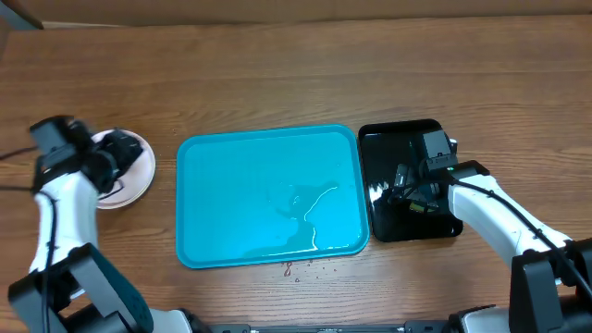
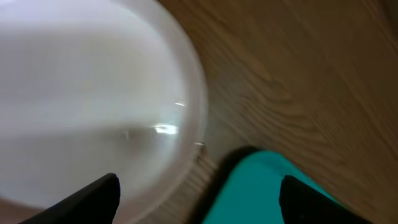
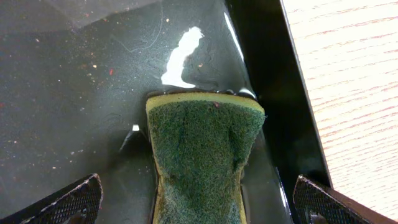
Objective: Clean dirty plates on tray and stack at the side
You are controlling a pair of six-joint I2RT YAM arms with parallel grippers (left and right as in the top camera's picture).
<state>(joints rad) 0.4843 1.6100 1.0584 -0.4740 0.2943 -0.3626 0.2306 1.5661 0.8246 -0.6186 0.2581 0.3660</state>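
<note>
The cyan-blue tray [image 1: 231, 199] lies mid-table with no plates on it, only a thin wet streak. White plates [image 1: 139, 171] sit stacked at the table's left; how many, I cannot tell. My left gripper [image 1: 113, 159] hovers over the stack's right edge, open and empty. In the left wrist view the top white plate [image 2: 81, 106] fills the upper left and the tray's corner [image 2: 261, 186] shows between my open jaws [image 2: 199, 199]. My right gripper [image 1: 407, 196] is open over the black tray, its jaws [image 3: 199, 202] apart on either side of a green-and-yellow sponge [image 3: 202, 155].
The glossy black tray [image 1: 384, 153] stands right of the blue tray, wet, with specks and a white smear [image 3: 180, 56]. A few small reddish crumbs [image 1: 301, 270] lie on the wood in front of the blue tray. Bare wood surrounds the trays.
</note>
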